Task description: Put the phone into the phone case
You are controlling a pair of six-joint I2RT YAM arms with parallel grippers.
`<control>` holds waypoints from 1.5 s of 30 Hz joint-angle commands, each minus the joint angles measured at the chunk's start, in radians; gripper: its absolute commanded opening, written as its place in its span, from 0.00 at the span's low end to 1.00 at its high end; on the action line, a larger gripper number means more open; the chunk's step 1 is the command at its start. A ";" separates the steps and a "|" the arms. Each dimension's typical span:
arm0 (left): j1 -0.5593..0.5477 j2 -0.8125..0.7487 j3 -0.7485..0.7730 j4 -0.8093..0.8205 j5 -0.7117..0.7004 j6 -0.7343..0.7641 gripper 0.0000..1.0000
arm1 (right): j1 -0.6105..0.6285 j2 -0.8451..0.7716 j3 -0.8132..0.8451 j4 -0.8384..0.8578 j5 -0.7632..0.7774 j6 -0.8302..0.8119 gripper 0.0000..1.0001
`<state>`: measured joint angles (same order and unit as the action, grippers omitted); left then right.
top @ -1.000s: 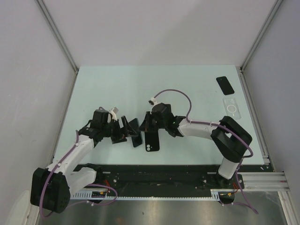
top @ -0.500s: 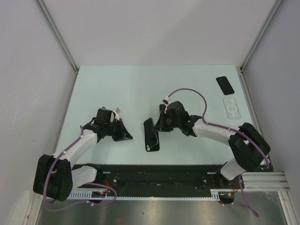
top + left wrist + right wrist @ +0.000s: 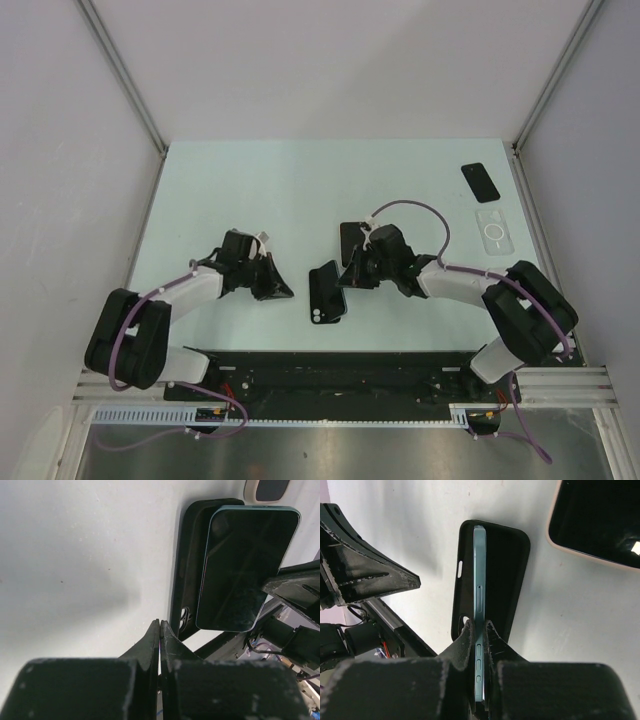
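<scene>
**A:** Where was the phone (image 3: 479, 575) at that moment?

**B:** It was held slanting over the open black phone case (image 3: 506, 565), pinched about midway along one long edge by the right gripper (image 3: 479, 630). The jaws were drawn in to the width of the thin body. The case lay flat on the table (image 3: 250, 190), hollow side up. I could not tell whether the phone's long edge touched the case floor.

**A:** And the other arm?

**B:** The left gripper (image 3: 160, 630) was closed tight on nothing, with its tips low and near the case's side.

**A:** So how should the seating have gone?

**B:** I judged it best to tip the phone over flat, with its camera end toward the camera cut-out (image 3: 185, 615). One long edge would go under the lip first, then the other would be pressed down. Nothing pinned the case, so a sideways push could have made it skate. The closed left fingers would have served as a stop against its wall. A second phone (image 3: 600, 515) lay just beyond the case and was best left unbumped.
</scene>
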<state>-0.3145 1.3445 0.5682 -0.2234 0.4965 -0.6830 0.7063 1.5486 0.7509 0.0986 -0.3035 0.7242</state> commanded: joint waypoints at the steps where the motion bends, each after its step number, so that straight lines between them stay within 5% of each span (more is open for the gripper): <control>1: -0.032 0.025 -0.017 0.081 0.002 -0.032 0.00 | -0.016 0.016 -0.021 0.124 -0.052 0.043 0.00; 28: -0.141 0.199 -0.037 0.208 -0.035 -0.089 0.00 | 0.010 0.206 -0.125 0.456 -0.174 0.187 0.00; 40: -0.144 0.177 -0.041 0.184 -0.062 -0.078 0.00 | 0.030 0.229 -0.128 0.454 -0.140 0.208 0.00; 45: -0.144 0.125 -0.031 0.122 -0.070 -0.073 0.00 | 0.018 0.160 -0.127 0.360 -0.083 0.184 0.17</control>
<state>-0.4397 1.5013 0.5262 -0.0448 0.5140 -0.7784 0.6937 1.7527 0.6350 0.5632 -0.4294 0.9340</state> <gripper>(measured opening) 0.003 0.107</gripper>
